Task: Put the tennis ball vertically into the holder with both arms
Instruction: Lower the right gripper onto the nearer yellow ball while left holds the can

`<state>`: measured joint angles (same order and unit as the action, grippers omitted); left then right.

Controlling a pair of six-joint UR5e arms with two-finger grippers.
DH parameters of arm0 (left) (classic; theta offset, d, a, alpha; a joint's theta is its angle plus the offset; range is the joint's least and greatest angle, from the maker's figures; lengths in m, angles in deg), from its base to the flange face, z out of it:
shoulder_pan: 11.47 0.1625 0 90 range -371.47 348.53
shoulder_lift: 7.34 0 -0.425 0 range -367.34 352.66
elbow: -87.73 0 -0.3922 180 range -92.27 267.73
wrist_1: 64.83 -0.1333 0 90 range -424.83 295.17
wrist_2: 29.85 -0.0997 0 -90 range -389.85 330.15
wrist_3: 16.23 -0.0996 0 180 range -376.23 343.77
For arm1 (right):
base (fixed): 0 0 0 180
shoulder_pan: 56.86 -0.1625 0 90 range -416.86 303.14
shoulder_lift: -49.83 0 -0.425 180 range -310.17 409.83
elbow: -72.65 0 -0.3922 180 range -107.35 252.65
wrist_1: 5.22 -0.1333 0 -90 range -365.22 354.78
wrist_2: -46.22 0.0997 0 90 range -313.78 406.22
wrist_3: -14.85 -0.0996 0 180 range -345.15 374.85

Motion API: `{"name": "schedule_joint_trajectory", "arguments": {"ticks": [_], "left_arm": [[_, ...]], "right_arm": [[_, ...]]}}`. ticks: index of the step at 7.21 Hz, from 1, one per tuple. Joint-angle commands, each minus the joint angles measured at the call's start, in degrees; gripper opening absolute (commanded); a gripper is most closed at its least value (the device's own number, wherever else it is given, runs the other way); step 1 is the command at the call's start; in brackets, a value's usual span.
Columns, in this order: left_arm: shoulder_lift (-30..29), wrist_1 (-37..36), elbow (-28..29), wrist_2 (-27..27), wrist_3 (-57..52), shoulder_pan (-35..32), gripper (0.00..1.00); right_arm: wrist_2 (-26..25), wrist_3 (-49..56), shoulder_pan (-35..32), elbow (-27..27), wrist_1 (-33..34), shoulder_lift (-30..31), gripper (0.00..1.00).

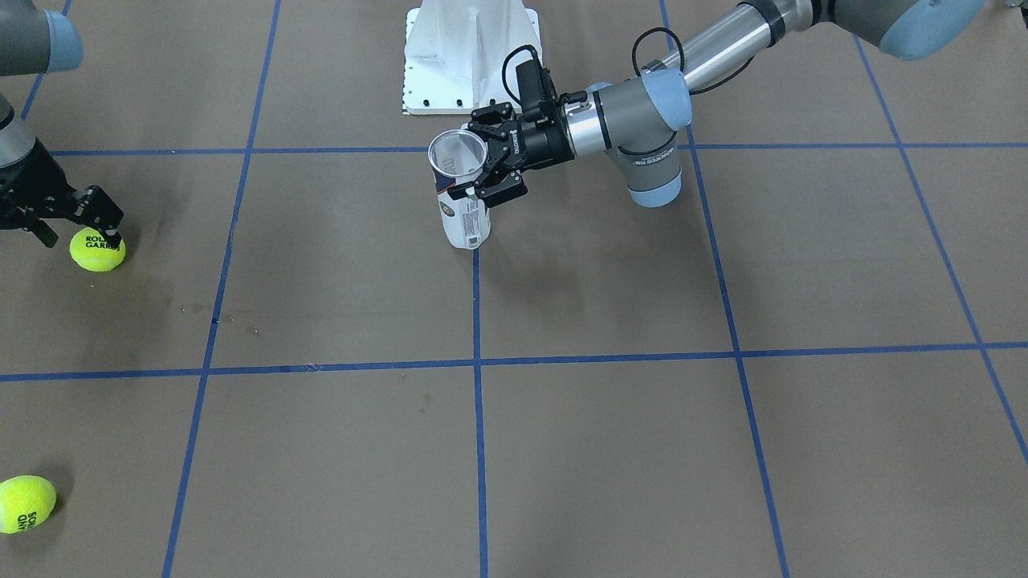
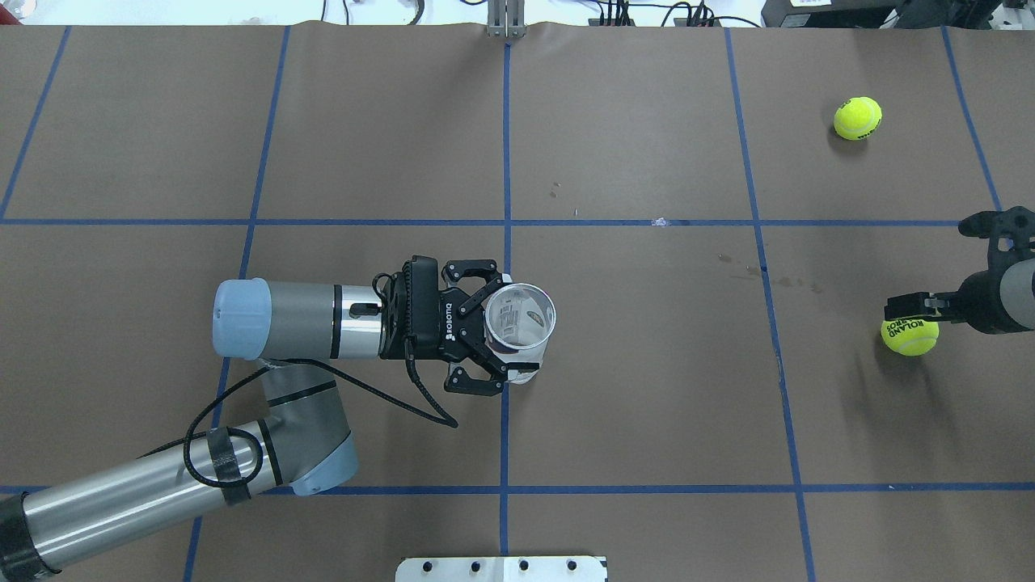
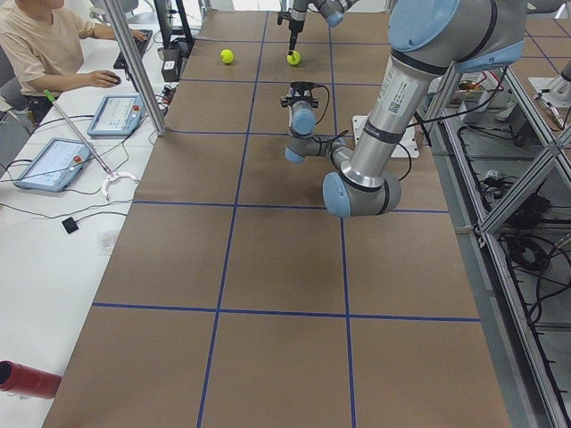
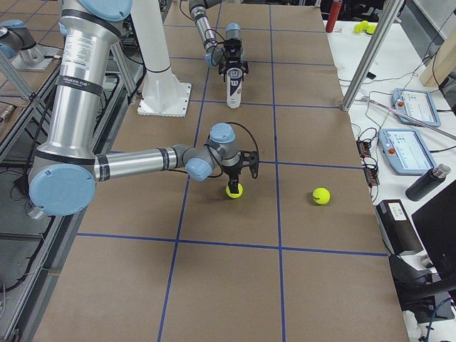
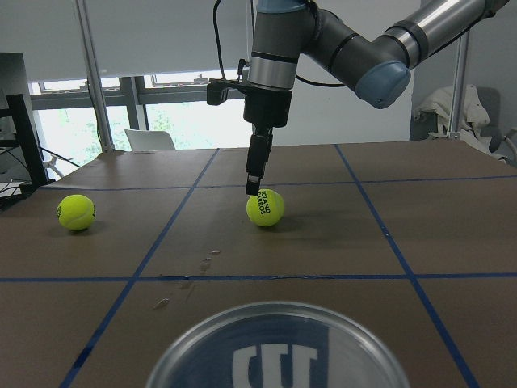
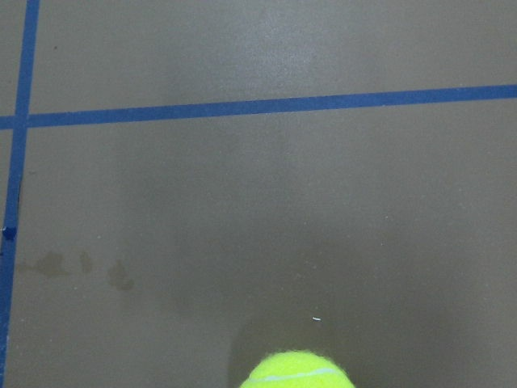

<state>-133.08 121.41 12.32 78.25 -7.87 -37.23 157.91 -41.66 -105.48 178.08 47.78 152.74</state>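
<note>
Jaws of the left gripper (image 2: 495, 333) are open around the upright, open-topped can (image 1: 466, 221) near its rim, at the table's (image 1: 642, 441) centre. The right gripper's (image 1: 79, 233) jaws are spread and empty, one fingertip (image 5: 253, 186) atop a tennis ball (image 1: 97, 250) at the can's 3 o'clock, seen from overhead. Another ball (image 1: 26, 503) lies at 2 o'clock.

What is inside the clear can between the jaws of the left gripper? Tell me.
No ball shows inside the holder: only its clear wall and the label print seen through it. Its floor cannot be made out clearly. One tennis ball and the second ball lie outside it.
</note>
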Motion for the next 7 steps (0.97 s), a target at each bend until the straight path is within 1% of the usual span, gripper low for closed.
{"name": "schedule_joint_trajectory", "arguments": {"ticks": [1, 2, 3, 4, 5, 6, 7], "left_arm": [[0.06, 0.0, 0.0, 0.0, -0.01, -0.09, 0.98], [0.06, 0.09, 0.0, 0.0, -0.01, 0.0, 0.98], [0.06, 0.09, 0.0, 0.0, -0.01, -0.09, 0.99], [0.06, 0.18, 0.0, 0.0, -0.01, -0.09, 0.99], [0.06, 0.26, 0.0, 0.0, -0.01, -0.09, 0.99], [0.06, 0.26, 0.0, 0.0, 0.08, -0.09, 0.99], [0.06, 0.35, 0.0, 0.0, 0.08, -0.09, 0.99]], "right_arm": [[-1.91, -0.01, 1.94, -1.71, 0.0, 0.01, 1.0], [-1.92, -0.01, 2.3, -1.89, 0.0, -0.08, 0.99], [-1.92, -0.01, 2.56, -1.89, 0.0, -0.08, 0.92], [-2.18, 0.69, 3.26, -2.06, 0.0, -0.08, 0.65], [-2.18, 0.78, 3.35, -1.98, 0.0, -0.08, 0.31], [-2.09, 0.87, 3.27, -1.46, 0.0, -0.17, 0.1], [-1.66, 0.96, 3.27, -0.84, 0.0, -0.43, 0.0]]}}
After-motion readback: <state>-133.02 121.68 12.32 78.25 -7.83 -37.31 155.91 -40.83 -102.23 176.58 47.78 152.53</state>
